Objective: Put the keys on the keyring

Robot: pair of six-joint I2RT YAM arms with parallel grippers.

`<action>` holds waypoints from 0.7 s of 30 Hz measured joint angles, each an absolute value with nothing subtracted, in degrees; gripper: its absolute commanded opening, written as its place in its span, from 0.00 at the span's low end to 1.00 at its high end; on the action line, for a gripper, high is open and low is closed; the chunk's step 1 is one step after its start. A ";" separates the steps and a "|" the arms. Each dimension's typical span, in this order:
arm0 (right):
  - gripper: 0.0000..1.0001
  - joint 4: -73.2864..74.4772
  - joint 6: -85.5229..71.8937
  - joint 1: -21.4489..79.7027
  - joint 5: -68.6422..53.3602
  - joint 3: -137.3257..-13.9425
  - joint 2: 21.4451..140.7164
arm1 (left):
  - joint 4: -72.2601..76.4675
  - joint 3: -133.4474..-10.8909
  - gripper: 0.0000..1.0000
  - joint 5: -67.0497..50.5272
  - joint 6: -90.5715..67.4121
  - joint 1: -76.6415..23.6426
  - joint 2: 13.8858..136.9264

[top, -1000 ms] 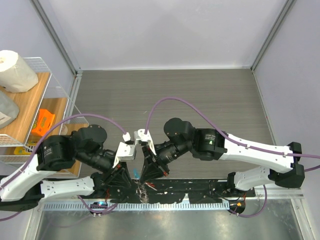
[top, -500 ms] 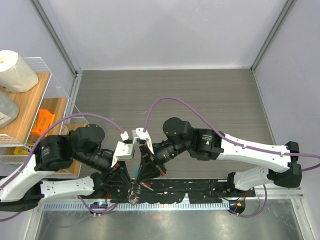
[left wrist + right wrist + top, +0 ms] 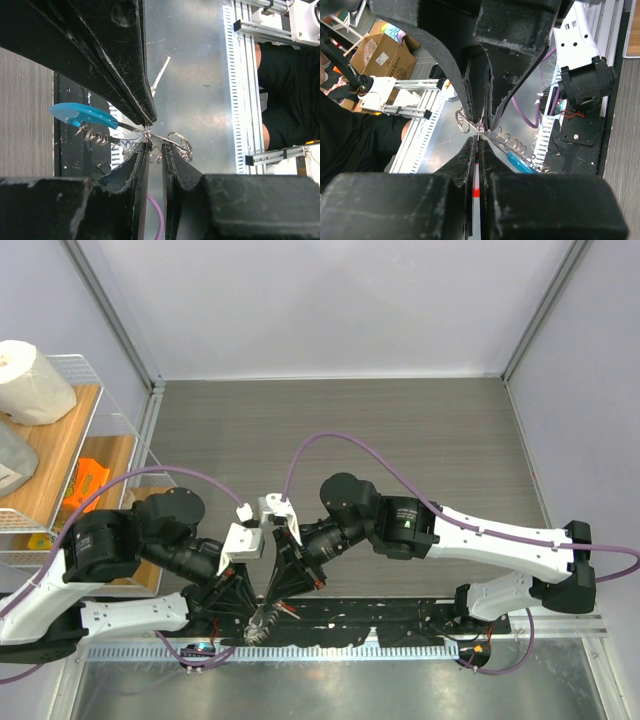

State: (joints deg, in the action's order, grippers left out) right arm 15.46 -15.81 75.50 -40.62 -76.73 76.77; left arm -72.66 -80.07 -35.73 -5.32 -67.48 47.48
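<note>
My two grippers meet tip to tip over the table's near edge. The left gripper (image 3: 256, 612) (image 3: 156, 148) is closed to a narrow gap on a wire loop of the keyring (image 3: 176, 142) (image 3: 263, 624). The keyring's light-blue crescent tag (image 3: 82, 115) (image 3: 520, 163) hangs to one side, beside a silvery coiled stretch (image 3: 514, 147). The right gripper (image 3: 279, 588) (image 3: 479, 139) is shut on the key (image 3: 476, 192), which shows edge-on as a thin strip with a red patch. Its tip touches the keyring at the left fingers (image 3: 471, 87). Whether the key is threaded on is hidden.
A bare metal sheet (image 3: 400, 690) and a slotted rail (image 3: 400, 650) run along the near edge below the grippers. A wire shelf (image 3: 90, 440) with a paper roll (image 3: 30, 380) stands at the left. Purple cables (image 3: 380, 455) arch over both wrists.
Both wrists have shifted a little left, still joined at the tips. The blue tag seen from above earlier is now covered.
</note>
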 measured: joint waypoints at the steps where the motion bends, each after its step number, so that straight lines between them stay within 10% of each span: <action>1: 0.06 15.49 -15.79 75.50 -40.62 -76.93 76.93 | -72.88 -80.23 0.22 -35.70 -5.30 -67.46 47.48; 21: 0.06 16.75 -15.07 75.37 -41.17 -78.72 78.00 | -73.78 -81.28 0.22 -35.64 -4.10 -67.37 47.68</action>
State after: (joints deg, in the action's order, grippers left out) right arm 16.75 -15.07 75.37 -41.17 -78.72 78.00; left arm -73.78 -81.28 -35.64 -4.10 -67.37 47.68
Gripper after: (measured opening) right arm 0.071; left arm 0.216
